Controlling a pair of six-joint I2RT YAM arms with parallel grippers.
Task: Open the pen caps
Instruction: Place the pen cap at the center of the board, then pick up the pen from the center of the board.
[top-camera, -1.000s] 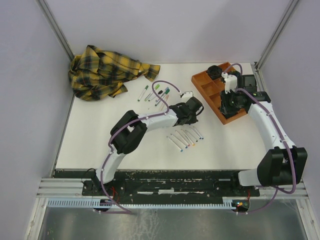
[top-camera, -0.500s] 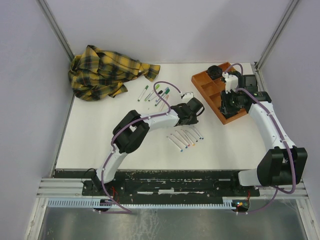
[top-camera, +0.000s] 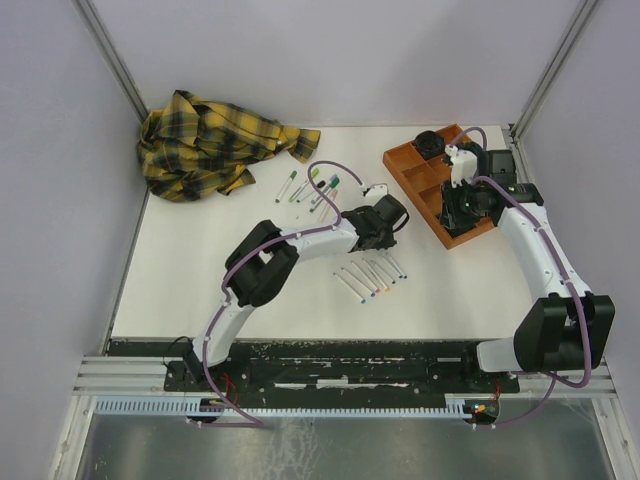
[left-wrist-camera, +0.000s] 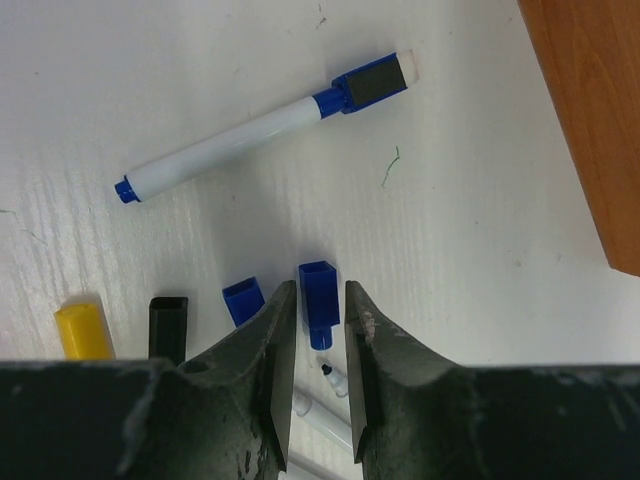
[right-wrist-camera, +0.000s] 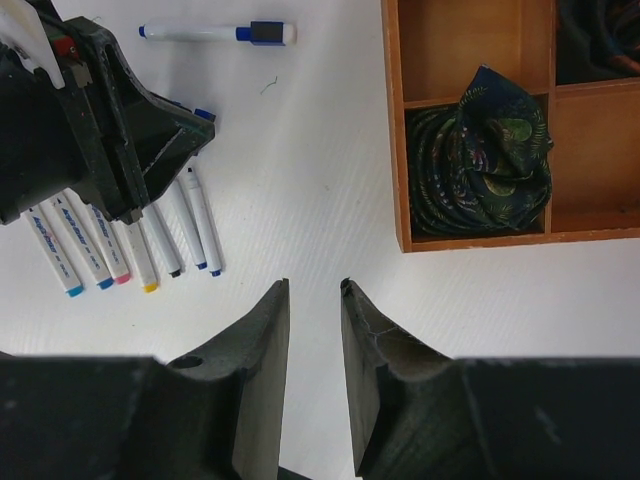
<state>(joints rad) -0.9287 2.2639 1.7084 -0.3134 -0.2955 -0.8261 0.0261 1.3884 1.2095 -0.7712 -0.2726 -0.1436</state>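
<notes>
My left gripper (left-wrist-camera: 318, 288) stands low over the table, jaws slightly open. A loose blue pen cap (left-wrist-camera: 319, 300) lies between its fingertips, with a thin gap on each side. Beside it lie another blue cap (left-wrist-camera: 243, 302), a black cap (left-wrist-camera: 168, 325) and a yellow cap (left-wrist-camera: 84, 332). An uncapped pen tip (left-wrist-camera: 331, 371) shows just under the jaws. Several uncapped white pens (top-camera: 370, 275) lie in a row near the left gripper (top-camera: 400, 222). Several capped pens (top-camera: 315, 187) lie further back. My right gripper (right-wrist-camera: 315, 290) hovers open and empty over the bare table beside the tray.
A blue-capped white marker (left-wrist-camera: 265, 125) lies beyond the caps. The orange tray (top-camera: 400, 160) at the back right holds dark rolled objects (right-wrist-camera: 480, 150). A yellow plaid cloth (top-camera: 210, 140) is heaped at the back left.
The left jaws have parted a little and let go of the blue cap, which now lies between them. Both arms have hardly shifted.
</notes>
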